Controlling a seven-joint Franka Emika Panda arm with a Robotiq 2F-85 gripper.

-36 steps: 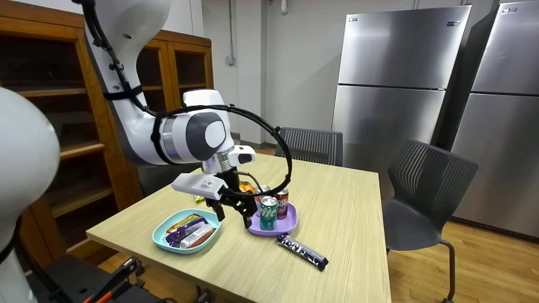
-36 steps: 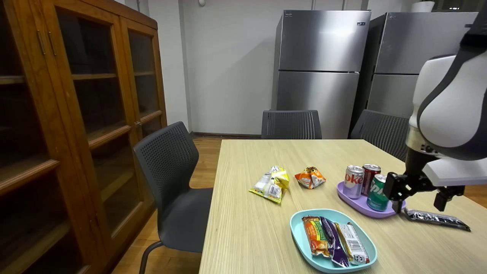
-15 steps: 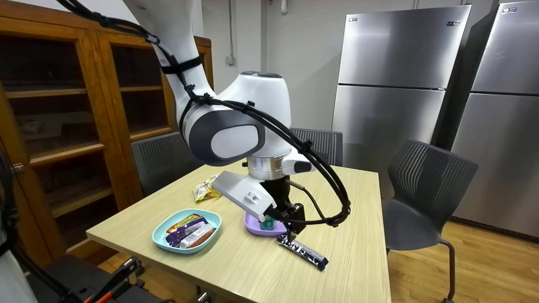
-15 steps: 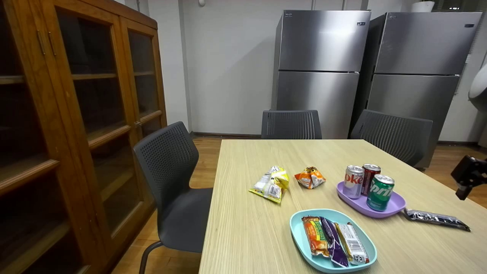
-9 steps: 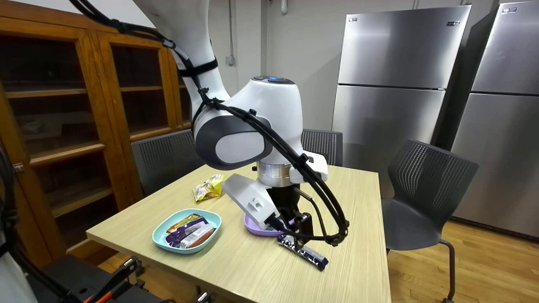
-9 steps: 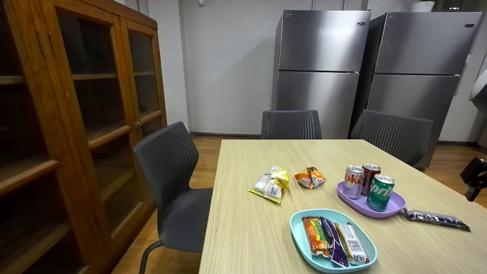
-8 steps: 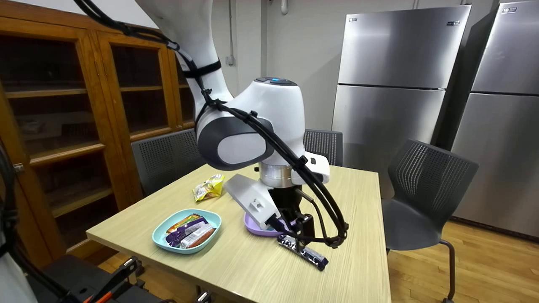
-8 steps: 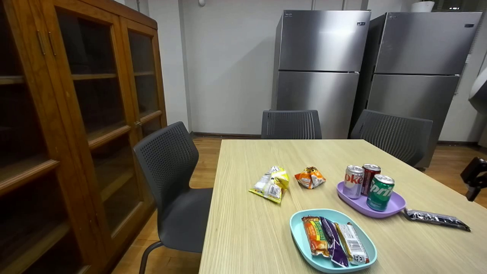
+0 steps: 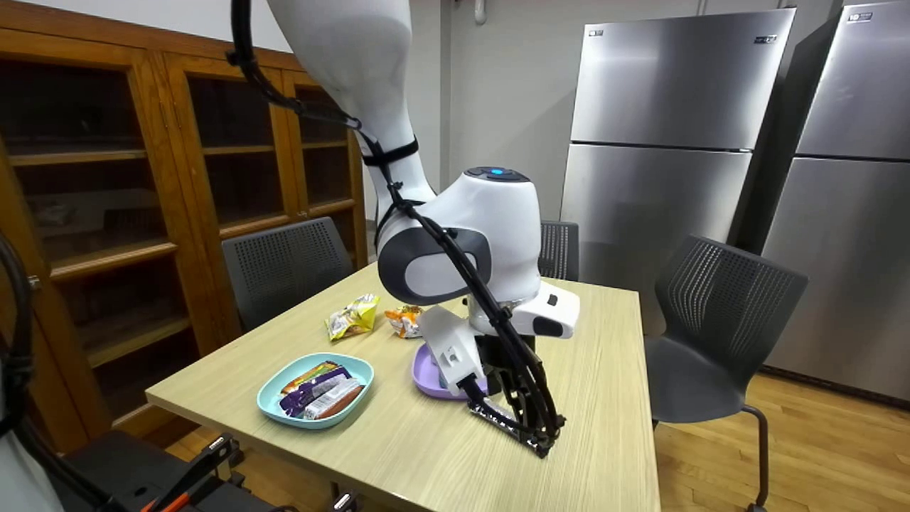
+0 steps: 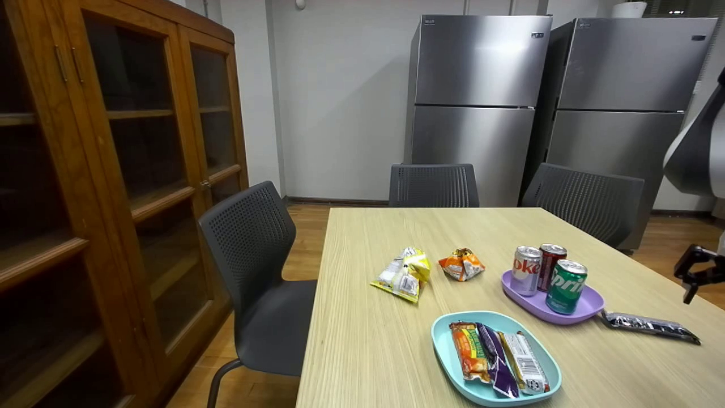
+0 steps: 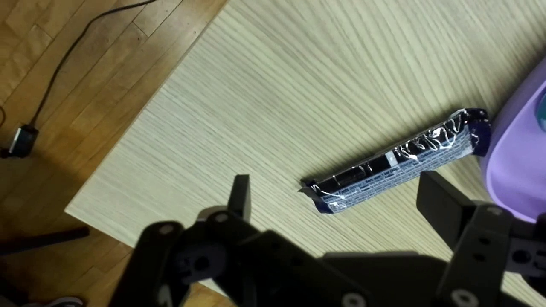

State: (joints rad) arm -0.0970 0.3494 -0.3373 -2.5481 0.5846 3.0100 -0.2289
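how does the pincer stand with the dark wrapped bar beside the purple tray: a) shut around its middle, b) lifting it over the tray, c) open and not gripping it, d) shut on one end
C: the wrist view shows the pincer wide open, and the dark wrapped bar lies ungripped on the table.

In an exterior view, a wrapped bar (image 10: 648,327) lies on the counter (image 10: 368,340), right of a tray (image 10: 529,305) of cans (image 10: 566,290). Before the tray lies a dish (image 10: 539,344) of snack bars (image 10: 498,362); behind the dish, two packets (image 10: 405,277).
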